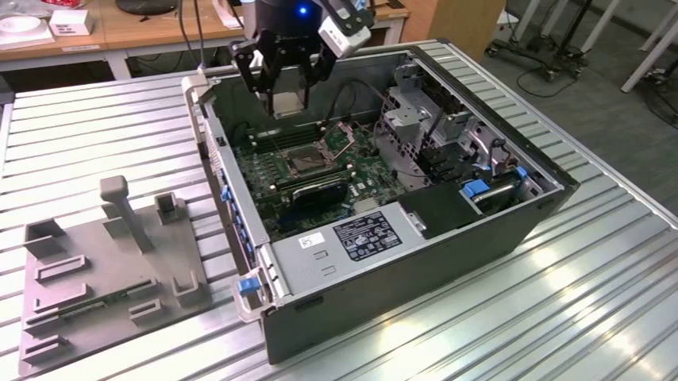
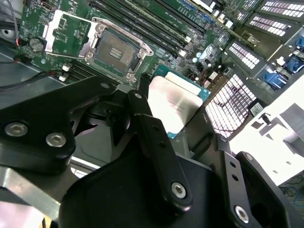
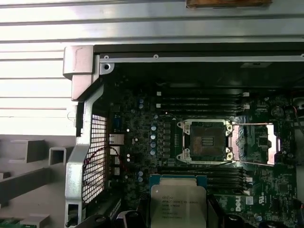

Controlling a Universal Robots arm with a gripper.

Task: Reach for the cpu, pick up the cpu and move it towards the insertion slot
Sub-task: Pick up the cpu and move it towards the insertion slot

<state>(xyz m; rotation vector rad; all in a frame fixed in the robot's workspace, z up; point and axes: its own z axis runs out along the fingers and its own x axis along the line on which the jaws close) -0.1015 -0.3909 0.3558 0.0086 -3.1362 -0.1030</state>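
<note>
My gripper (image 1: pixel 286 97) hangs over the far end of the open computer case, shut on the cpu (image 1: pixel 288 104). The cpu is a flat square chip with a silvery top and a thin green rim. Its top faces the camera in the first wrist view (image 3: pixel 178 203), and it sits between the black fingers (image 2: pixel 142 109) in the second wrist view (image 2: pixel 173 100). The insertion slot (image 1: pixel 302 161) is a silver-framed socket with a dark centre on the green board, with its load plate flipped open beside it. It lies below and a little ahead of the chip in both wrist views (image 3: pixel 206 141) (image 2: pixel 116 50).
The case (image 1: pixel 424 254) lies on its side on a slatted metal table (image 1: pixel 593 302). Long black memory slots (image 3: pixel 199 102) flank the socket, and a drive cage (image 1: pixel 424 127) and blue clips (image 1: pixel 474 189) stand at the exterior view's right. A grey fixture plate (image 1: pixel 101 278) sits at the exterior view's left.
</note>
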